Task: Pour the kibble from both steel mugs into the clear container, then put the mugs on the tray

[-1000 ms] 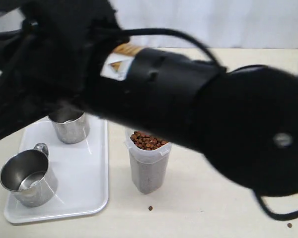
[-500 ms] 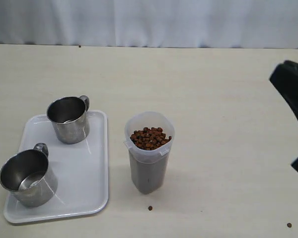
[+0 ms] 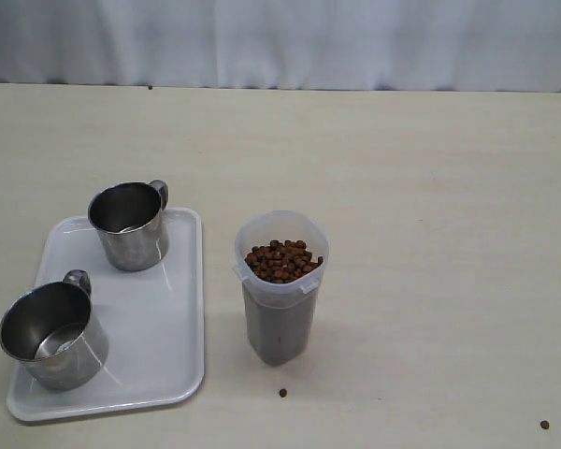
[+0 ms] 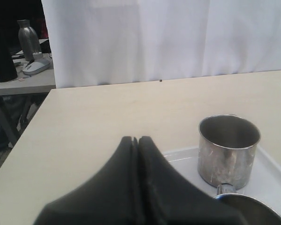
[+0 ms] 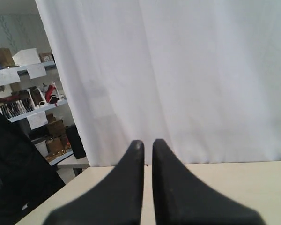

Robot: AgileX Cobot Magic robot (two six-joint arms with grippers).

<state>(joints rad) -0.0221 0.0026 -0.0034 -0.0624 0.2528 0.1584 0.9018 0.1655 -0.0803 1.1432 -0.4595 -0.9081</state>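
Two steel mugs stand upright on the white tray (image 3: 159, 327), one at its far end (image 3: 129, 227) and one at its near end (image 3: 51, 335); both look empty. Right of the tray, the clear container (image 3: 279, 323) holds kibble (image 3: 280, 260) up to near its rim. Neither gripper shows in the exterior view. In the left wrist view my left gripper (image 4: 135, 139) is shut and empty, with a mug (image 4: 228, 150) and the tray (image 4: 271, 176) just beyond it. My right gripper (image 5: 148, 143) is shut on nothing, raised and facing the curtain.
Two stray pellets lie on the table, one in front of the container (image 3: 283, 393) and one at the near right (image 3: 544, 425). A white curtain (image 3: 280, 42) hangs behind the table's far edge. A side desk with a bottle (image 4: 28, 35) stands past the table's left side.
A black arm that filled the exterior view a second ago has drawn off to the right and out of sight. Mugs, tray and container have stayed put.
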